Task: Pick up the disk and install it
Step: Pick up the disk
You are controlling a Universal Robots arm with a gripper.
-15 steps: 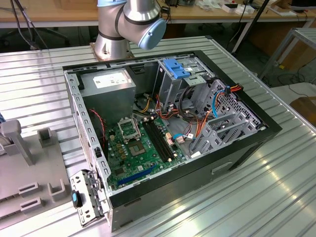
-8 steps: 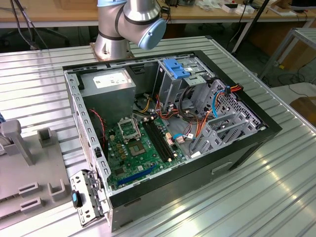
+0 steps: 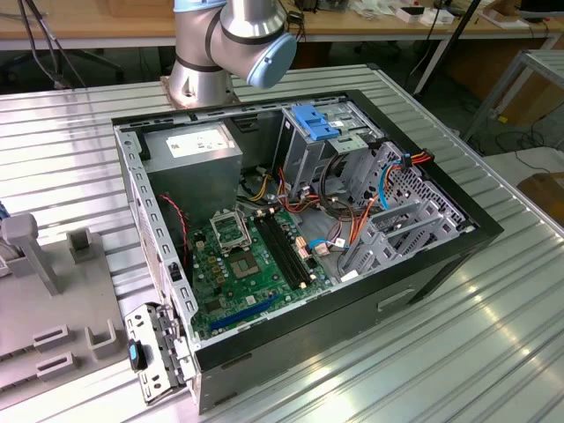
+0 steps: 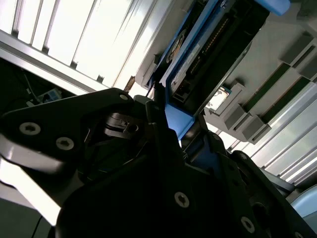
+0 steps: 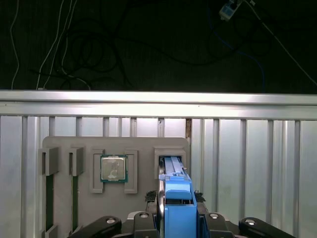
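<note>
Gripper (image 5: 177,203) tight on the disk (image 5: 172,168), edge-on at grey tray (image 5: 143,148) slot; 1 processor chip (image 5: 114,168) in neighbouring recess

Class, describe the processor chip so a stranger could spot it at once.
In the first wrist view, find the ribbed metal table, then the flat grey tray on it. The chip is the silver square with a green rim between two grey brackets; its neighbours are long dark slots and a blue-railed disk.
</note>
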